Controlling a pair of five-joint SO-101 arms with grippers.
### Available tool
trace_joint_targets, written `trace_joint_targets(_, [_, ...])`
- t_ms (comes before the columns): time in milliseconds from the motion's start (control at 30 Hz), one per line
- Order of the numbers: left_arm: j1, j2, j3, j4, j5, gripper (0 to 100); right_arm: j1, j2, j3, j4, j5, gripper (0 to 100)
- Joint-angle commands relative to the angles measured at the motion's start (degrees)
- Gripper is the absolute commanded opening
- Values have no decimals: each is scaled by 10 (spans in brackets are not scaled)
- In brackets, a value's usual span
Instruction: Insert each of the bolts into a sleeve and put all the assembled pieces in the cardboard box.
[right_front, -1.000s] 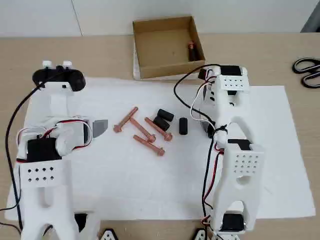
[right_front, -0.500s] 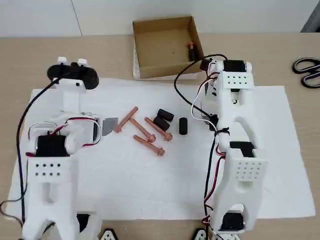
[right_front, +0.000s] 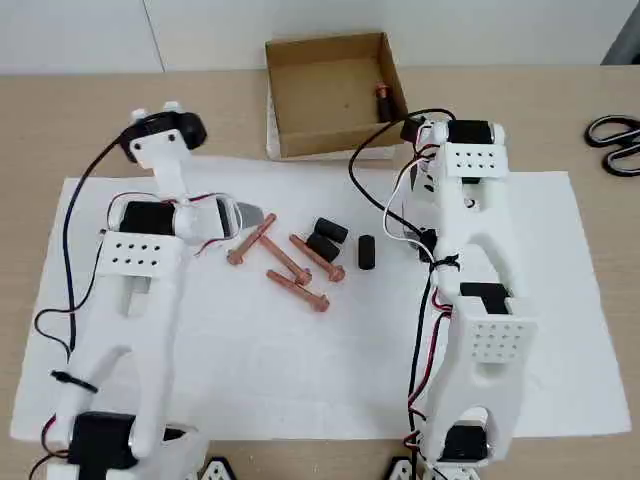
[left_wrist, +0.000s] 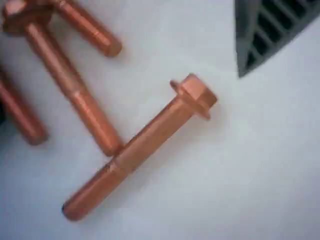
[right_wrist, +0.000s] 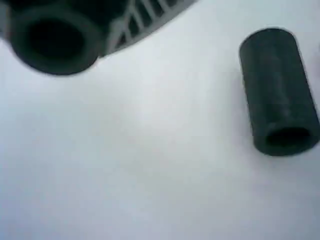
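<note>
Cardboard box (right_front: 330, 95), top centre, holds one assembled piece (right_front: 383, 100) by its right wall. Four bolts (right_front: 288, 262) and three sleeves (right_front: 367, 253) lie mid-frame on paper (right_front: 250, 370). Left tool (right_front: 250, 216), right tool (right_wrist: 115, 25): apart or together, cannot tell.

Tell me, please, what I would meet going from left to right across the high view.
Left arm → leftmost bolt → lone sleeve → right arm → scissors.

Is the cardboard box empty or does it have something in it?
Not empty: the cardboard box holds one sleeved bolt lying against one wall.
</note>
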Motion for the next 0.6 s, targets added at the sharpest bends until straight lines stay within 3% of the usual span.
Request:
trace_joint_targets(0, [-11,16,-9,-30,-63,317,-5,-43,-2,12,-3,4])
trace_joint_targets(100, [-16,51,0,-60,-265,317,-12,-44,-2,12,-3,4])
trace_joint_targets(133, [-17,62,0,-65,-301,317,-14,-44,-2,12,-3,4])
trace_joint_targets(333, [-30,139,-21,-98,-384,317,-14,-44,-2,12,-3,4])
trace_joint_targets(567, [-48,239,-82,-98,-395,317,-14,-45,-2,12,-3,4])
